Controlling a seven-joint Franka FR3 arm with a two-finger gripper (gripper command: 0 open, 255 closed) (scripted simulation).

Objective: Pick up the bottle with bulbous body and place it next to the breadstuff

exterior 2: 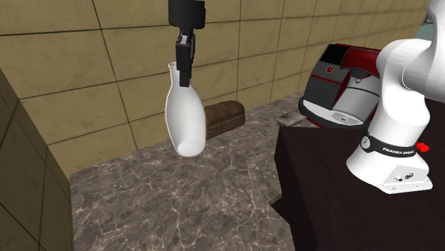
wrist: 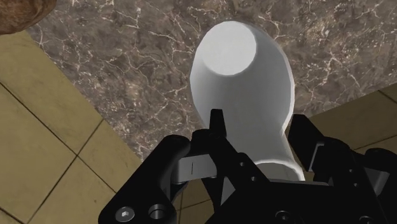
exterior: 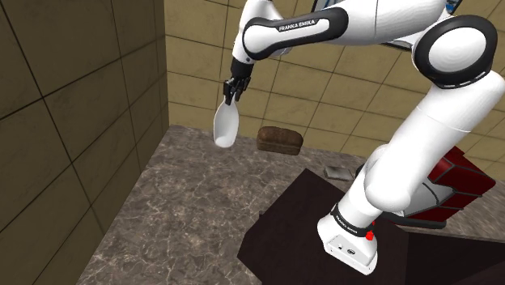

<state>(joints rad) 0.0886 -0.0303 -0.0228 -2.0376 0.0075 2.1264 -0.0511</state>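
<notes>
Here, a plain white bottle (exterior: 226, 125) hangs above the brown marbled worktop (exterior: 178, 219), its narrow neck pinched between the arm's black jaws. The bottle has a slim neck with a small flared lip, and it swells below into a rounded, bulbous body that ends in a flat circular base. It carries no label or print. It hangs neck up and base down, clear of the stone, near the far tan tiled wall (exterior: 194, 73).

Just to its right in the shoulder view, a dark brown loaf (exterior: 280, 139) lies on the worktop against the same wall, apart from the bottle. Further right, a small flat grey item (exterior: 336, 172) sits beside the dark box stand (exterior: 299, 223). At the far right, a red and black coffee machine (exterior: 463, 180) stands behind the arm's base.

The white arm (exterior: 380, 32) carries the words "FRANKA EMIKA" in white on a dark joint band. In the second exterior view, the same name is printed on the black ring at the foot of the arm.
</notes>
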